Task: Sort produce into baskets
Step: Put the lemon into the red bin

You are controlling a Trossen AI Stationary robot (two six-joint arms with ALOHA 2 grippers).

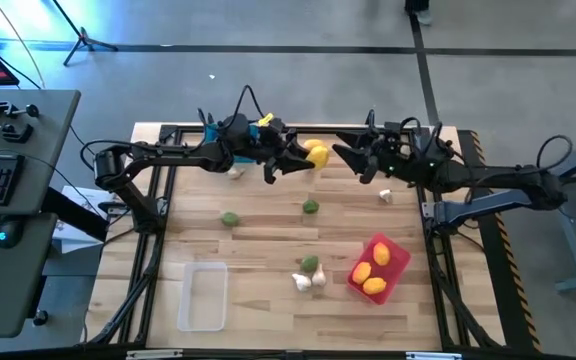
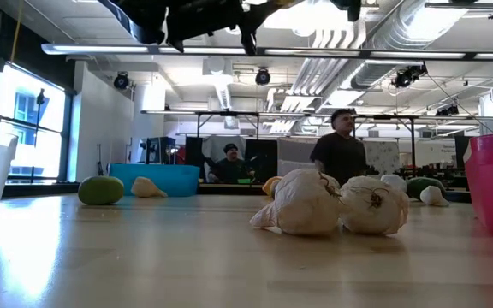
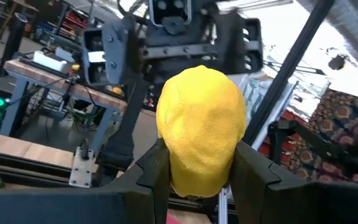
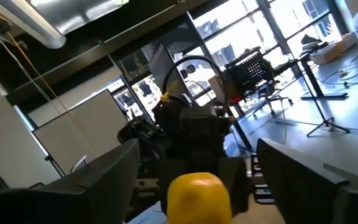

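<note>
No readable text, label, brand, number or sign is found in any of the four views. Nothing is printed on the produce, the baskets or the table top, and the equipment and screens in the room behind are shown too indistinctly for any lettering to be made out.

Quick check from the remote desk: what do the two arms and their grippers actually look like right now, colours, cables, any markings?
Both arms are black, slim and jointed. The left gripper has thick, blocky dark fingers, black cable loops above its wrist, and a blue-and-yellow patch nearby. The right gripper has wide dark fingers, loose black cables, and small green lights on its wrist.
</note>
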